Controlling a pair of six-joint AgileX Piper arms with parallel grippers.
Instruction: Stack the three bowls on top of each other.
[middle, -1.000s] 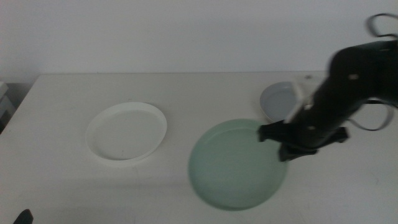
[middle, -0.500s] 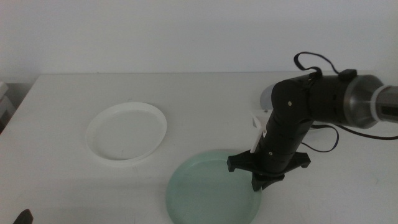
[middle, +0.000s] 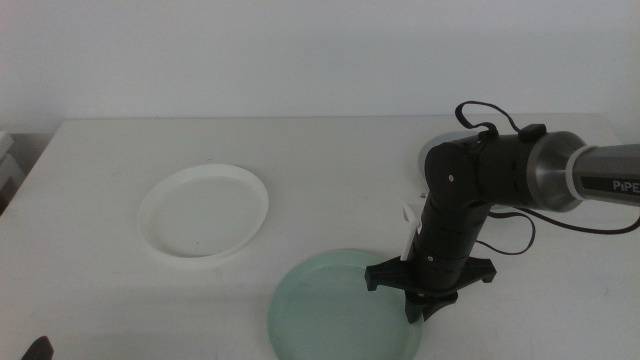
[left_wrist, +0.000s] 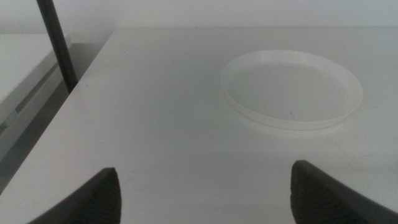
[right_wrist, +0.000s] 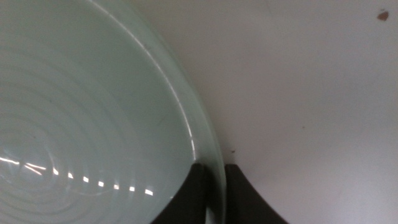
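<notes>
Your right gripper has its jaws pinched on the rim of the pale mint green shallow bowl at the desk's near edge. Keep it level as you set it down there, with the grey bowl behind your arm. Left gripper waits, jaws apart.
</notes>
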